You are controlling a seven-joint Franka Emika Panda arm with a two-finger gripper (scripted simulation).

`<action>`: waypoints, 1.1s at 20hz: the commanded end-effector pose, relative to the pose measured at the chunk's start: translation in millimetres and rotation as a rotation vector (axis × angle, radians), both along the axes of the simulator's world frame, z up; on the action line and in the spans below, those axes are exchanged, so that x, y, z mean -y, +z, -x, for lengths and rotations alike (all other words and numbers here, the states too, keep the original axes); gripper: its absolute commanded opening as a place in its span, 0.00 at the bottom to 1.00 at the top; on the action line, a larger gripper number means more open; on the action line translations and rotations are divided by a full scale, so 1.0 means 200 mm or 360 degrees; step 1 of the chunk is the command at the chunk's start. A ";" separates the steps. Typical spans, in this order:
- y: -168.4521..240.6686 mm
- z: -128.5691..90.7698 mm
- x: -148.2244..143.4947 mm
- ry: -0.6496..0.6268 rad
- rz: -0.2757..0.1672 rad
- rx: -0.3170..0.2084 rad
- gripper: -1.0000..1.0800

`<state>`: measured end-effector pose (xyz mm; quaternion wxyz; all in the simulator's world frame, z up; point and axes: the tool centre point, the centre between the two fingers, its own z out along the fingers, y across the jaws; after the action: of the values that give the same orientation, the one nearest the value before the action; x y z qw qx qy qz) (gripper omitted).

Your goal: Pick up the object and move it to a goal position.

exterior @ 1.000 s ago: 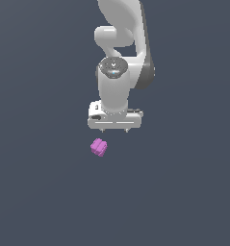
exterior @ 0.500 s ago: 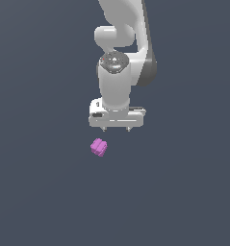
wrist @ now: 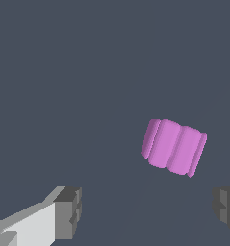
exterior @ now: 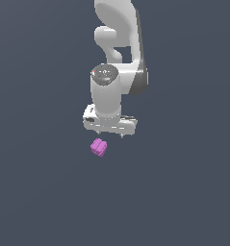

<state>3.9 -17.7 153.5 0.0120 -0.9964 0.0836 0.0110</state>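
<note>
The object (exterior: 98,147) is a small magenta-pink blocky piece with ribbed faces, lying on the dark grey floor. In the exterior view my white gripper (exterior: 109,134) hangs just above it and slightly toward the exterior view's right, not touching it. In the wrist view the object (wrist: 174,146) lies ahead of the gripper (wrist: 147,211), nearer one finger than the other. The jaws stand wide apart and hold nothing. One grey fingertip (wrist: 69,212) shows fully; the other fingertip (wrist: 226,209) is cut off by the frame edge.
The white arm (exterior: 117,57) rises behind and above the gripper. A plain dark grey surface (exterior: 184,192) fills the view all around the object.
The arm has tilted and the gripper has shifted toward the exterior view's left, closer above the object. The object has not moved.
</note>
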 end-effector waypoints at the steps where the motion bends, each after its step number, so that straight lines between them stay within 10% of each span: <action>1: -0.07 -0.01 0.06 -0.0108 0.0007 0.0003 0.96; 22: -0.35 0.00 0.30 -0.0513 0.0045 0.0023 0.96</action>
<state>5.1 -77.0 87.3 0.0002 -0.9702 0.2423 0.0002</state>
